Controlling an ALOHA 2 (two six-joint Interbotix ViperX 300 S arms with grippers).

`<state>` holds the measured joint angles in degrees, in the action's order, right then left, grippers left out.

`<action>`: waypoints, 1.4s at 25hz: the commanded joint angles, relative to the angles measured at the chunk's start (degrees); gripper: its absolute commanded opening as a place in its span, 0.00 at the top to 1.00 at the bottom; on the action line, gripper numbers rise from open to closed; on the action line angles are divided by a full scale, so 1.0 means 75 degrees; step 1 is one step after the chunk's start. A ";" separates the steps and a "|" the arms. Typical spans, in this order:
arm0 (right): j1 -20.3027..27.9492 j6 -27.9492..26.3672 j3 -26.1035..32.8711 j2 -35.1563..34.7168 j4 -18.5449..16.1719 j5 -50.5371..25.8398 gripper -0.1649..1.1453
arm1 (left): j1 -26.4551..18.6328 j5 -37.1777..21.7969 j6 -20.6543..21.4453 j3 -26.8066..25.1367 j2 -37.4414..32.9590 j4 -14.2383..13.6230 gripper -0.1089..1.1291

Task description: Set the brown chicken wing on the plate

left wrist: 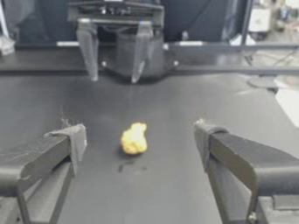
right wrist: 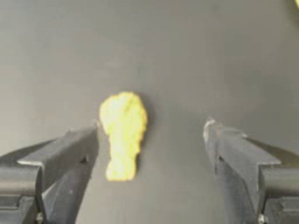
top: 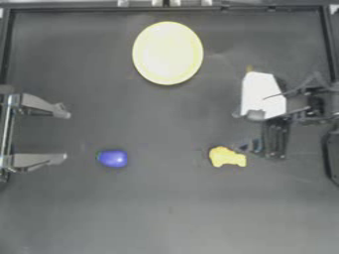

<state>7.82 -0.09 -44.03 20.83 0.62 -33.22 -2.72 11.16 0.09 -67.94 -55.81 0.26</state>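
No readable text, labels, brand marks, nos. or signs are found in any view. Nothing is printed on the plate [top: 167, 52], the brown chicken wing [top: 226, 157] or the small blue object [top: 112, 158]. Some pale patches are seen past the table's far edge in the left wrist view, but they're too blurred for any lettering to be made out.
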 commanded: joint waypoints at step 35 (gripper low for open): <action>-0.0539 -0.0211 0.0258 -0.2707 -0.0023 0.1148 0.12 | -0.0117 -0.0129 -0.0012 0.0234 0.0105 0.0012 0.08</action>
<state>3.87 -1.76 -43.33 0.00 0.53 -25.05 -3.60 10.02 0.09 -67.32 -55.81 0.26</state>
